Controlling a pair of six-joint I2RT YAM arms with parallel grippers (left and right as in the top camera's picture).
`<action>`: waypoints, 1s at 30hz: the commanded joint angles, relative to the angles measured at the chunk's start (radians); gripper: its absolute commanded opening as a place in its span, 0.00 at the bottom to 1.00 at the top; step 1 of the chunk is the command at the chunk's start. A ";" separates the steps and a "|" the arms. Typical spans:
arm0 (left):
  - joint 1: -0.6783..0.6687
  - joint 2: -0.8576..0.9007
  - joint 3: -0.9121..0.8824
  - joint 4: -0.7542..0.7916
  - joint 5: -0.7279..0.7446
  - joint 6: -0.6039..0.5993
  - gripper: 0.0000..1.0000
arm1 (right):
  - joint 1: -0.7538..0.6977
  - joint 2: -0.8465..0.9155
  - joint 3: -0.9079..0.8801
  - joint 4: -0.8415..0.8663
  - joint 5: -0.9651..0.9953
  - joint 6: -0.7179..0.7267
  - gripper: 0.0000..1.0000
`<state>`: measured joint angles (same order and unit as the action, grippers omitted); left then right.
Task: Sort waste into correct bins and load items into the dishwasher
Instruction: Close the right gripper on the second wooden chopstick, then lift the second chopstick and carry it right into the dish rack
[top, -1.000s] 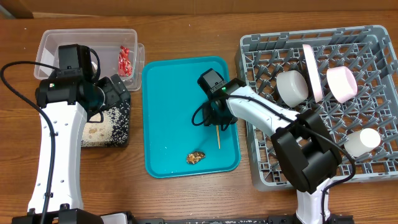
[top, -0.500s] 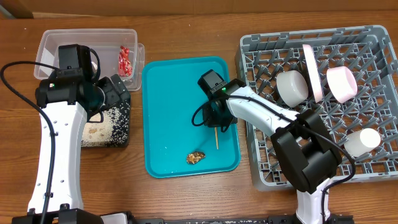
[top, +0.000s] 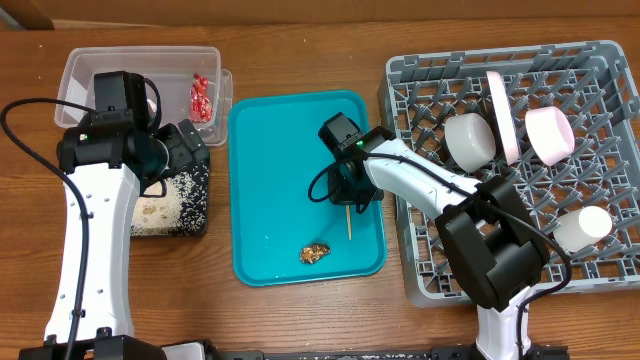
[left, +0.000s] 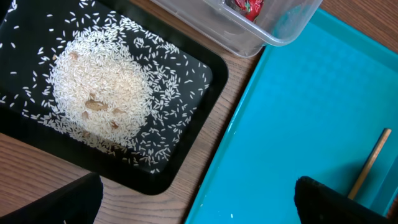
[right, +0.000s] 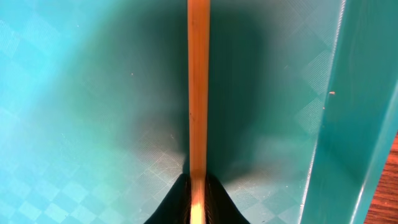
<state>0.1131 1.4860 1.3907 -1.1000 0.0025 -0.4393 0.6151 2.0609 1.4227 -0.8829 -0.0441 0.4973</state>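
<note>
right gripper (right: 198, 198) low over teal tray (top: 270, 170), clenched on chopstick (right: 198, 93); left gripper (left: 199, 202) splayed above black tray (left: 219, 74)

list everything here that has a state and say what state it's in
right hand, shut on chopstick
left hand, open, empty
black tray, holds a pile of rice
clear tub, holds red wrapper
teal tray, brown scrap lying on it
dish rack, loaded: plate on edge, cups on their sides
</note>
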 joint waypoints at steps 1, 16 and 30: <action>0.002 -0.018 0.020 0.001 -0.013 -0.010 1.00 | 0.000 0.029 -0.029 -0.005 0.016 0.009 0.09; 0.002 -0.018 0.020 0.001 -0.013 -0.010 1.00 | 0.000 -0.043 0.004 -0.095 -0.025 -0.011 0.04; 0.002 -0.018 0.020 0.001 -0.013 -0.010 1.00 | -0.060 -0.359 0.098 -0.346 0.009 -0.222 0.04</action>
<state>0.1131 1.4860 1.3907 -1.1000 0.0025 -0.4397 0.5911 1.7397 1.5059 -1.2156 -0.0628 0.3233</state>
